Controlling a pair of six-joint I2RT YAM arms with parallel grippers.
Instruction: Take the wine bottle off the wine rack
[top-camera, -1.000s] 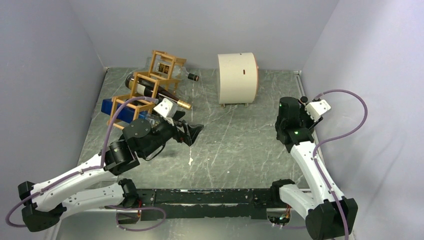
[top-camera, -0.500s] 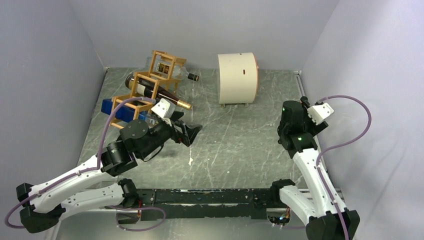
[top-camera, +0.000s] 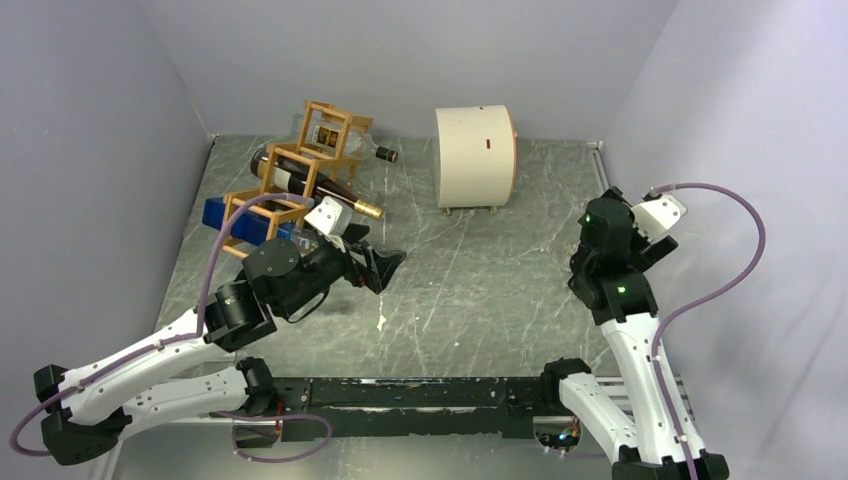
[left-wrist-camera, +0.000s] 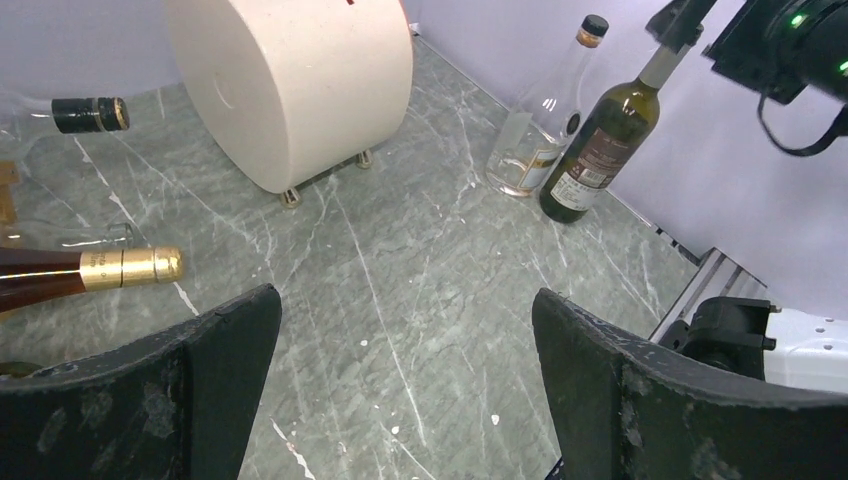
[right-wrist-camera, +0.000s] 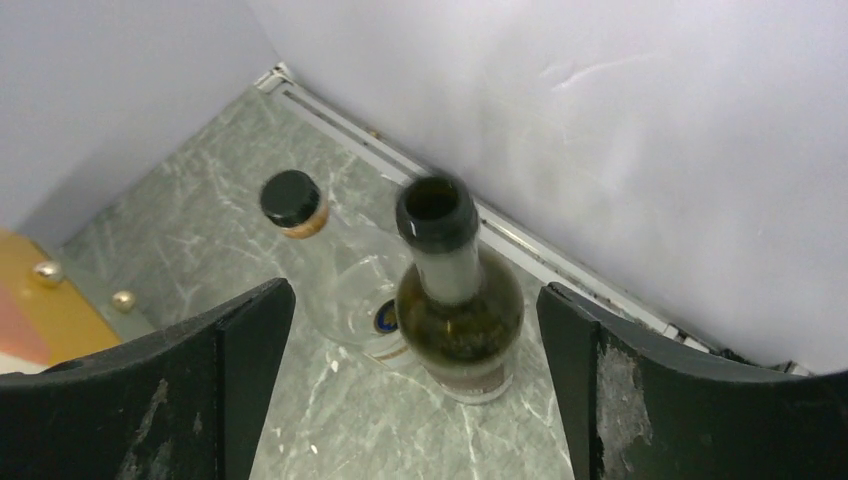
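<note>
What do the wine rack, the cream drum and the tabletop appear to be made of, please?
The wine rack looks like wood: thin sticks, orange-brown, probably stained or varnished. The drum seems smooth and matte cream, perhaps painted wood or plaster; I cannot tell which. The tabletop looks like grey-green marble or a marble-print sheet, given its white veins and faint sheen.

Quick count, at least five bottles I can make out: a dark wine bottle (top-camera: 345, 195) and at least two clear bottles (top-camera: 372, 152) lying in the wine rack (top-camera: 262, 198), upper left. Another clear one (left-wrist-camera: 528, 140) and a green bottle (left-wrist-camera: 598, 145) stand at the right. One rack, one cream drum (top-camera: 472, 155), one blue thing (top-camera: 215, 212), two arms (top-camera: 150, 360) (top-camera: 640, 345).
</note>
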